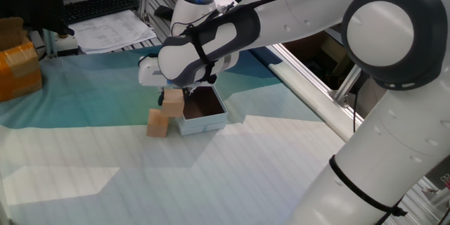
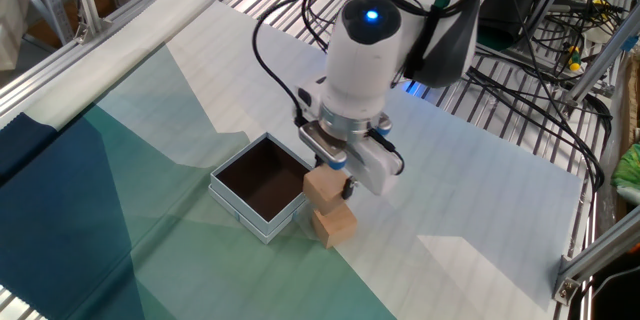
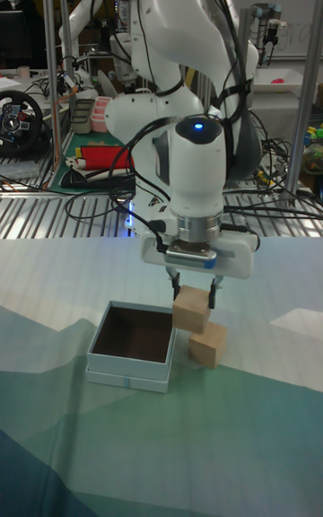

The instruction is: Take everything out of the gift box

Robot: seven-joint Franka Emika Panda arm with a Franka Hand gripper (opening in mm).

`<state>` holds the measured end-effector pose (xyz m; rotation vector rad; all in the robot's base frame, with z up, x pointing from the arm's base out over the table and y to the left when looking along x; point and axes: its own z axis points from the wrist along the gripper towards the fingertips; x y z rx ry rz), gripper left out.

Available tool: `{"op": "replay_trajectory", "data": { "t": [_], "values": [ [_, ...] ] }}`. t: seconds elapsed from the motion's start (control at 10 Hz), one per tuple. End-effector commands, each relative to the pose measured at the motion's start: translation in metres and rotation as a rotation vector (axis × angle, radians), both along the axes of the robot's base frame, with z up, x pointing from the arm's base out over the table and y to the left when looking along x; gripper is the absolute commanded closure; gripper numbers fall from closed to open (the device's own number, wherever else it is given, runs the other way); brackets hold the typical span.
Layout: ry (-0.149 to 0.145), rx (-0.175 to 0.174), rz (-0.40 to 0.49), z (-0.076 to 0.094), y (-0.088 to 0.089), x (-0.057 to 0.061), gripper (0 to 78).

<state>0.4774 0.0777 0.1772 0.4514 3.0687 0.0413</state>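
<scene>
The gift box [image 2: 258, 188] [image 3: 131, 348] [image 1: 203, 114] stands open-topped on the cloth, and only its dark brown inside shows. Two tan wooden cubes are outside it, right beside its wall. One cube [image 2: 335, 226] [image 3: 206, 346] [image 1: 158, 124] lies on the cloth. The other cube [image 2: 322, 188] [image 3: 191, 311] [image 1: 173, 103] is held just above it. My gripper [image 3: 193, 287] [image 2: 327, 168] hangs straight over the upper cube, closed on it, its fingers [image 3: 213, 289] holding the cube by its sides.
An orange-brown carton [image 1: 15, 67] sits at the table's far left edge, with papers [image 1: 112, 29] and a keyboard behind. Metal frame rails [image 2: 90, 40] border the cloth. My bulky white arm [image 1: 394, 77] spans the right side.
</scene>
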Motion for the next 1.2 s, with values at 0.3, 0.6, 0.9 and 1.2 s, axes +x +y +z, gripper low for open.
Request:
{"op": "replay_trajectory", "data": {
  "t": [0.3, 0.6, 0.9, 1.2],
  "values": [
    [-0.016, 0.003, -0.053, -0.012, 0.035, -0.005, 76.3],
    [-0.029, 0.007, -0.063, -0.022, 0.044, -0.004, 76.3],
    [-0.021, 0.001, -0.057, -0.02, 0.045, 0.0, 76.3],
    [-0.024, -0.013, -0.066, -0.02, 0.045, 0.002, 76.3]
  ]
}}
